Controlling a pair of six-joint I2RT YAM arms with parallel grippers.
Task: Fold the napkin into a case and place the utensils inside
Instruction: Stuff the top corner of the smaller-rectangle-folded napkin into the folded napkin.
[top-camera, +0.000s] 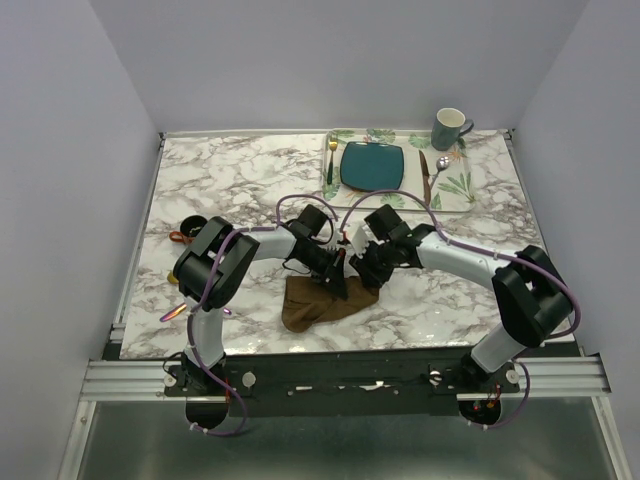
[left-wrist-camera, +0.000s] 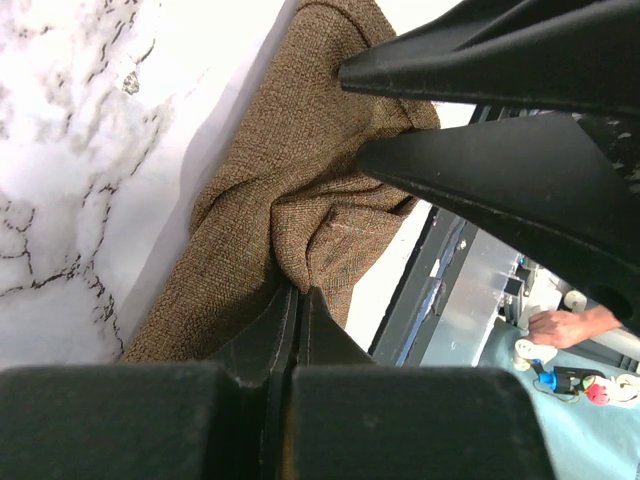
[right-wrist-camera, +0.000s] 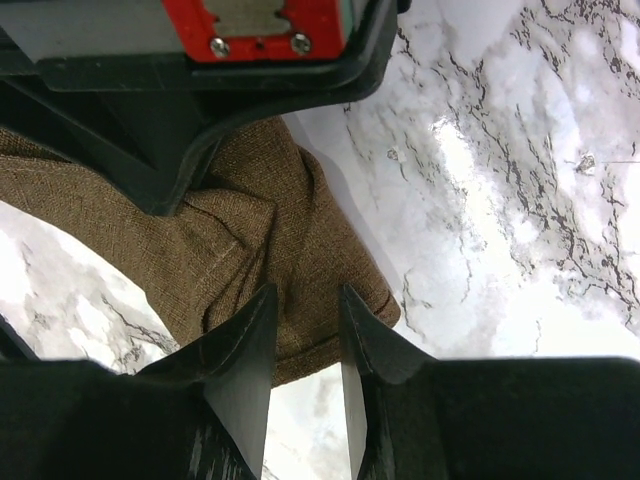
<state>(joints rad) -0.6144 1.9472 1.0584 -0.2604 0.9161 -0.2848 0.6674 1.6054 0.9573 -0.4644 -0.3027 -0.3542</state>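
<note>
A white, grey-veined marble desk (top-camera: 230, 170) fills the top view. At its far right lies a leaf-printed placemat (top-camera: 455, 188) carrying a square teal plate (top-camera: 373, 166). A gold fork (top-camera: 331, 158) lies on the plate's left and a dark knife (top-camera: 424, 176) and a spoon (top-camera: 440, 166) on its right, with a grey-green mug (top-camera: 450, 127) at the far corner. All of these are well apart from the arms. The napkin (top-camera: 318, 306), a coarse-woven brown cloth, lies bunched in soft folds near the middle of the near edge. One end spreads flat on the marble and the other is gathered up under the two hands. At the left edge, just beside the left arm's base, a slim pink-purple utensil (top-camera: 172, 313) pokes out, mostly hidden by the arm. A small black round thing (top-camera: 192, 226) sits farther back on that side. Both arms reach inward with bent elbows, and their black wrists almost meet above the cloth. The left hand (left-wrist-camera: 297, 295) is clenched, its thin fingertips pinching a raised fold of the napkin. The right hand (right-wrist-camera: 305, 300) faces it closely, its fingers parted over the cloth's edge with a gap between them, gripping nothing.
</note>
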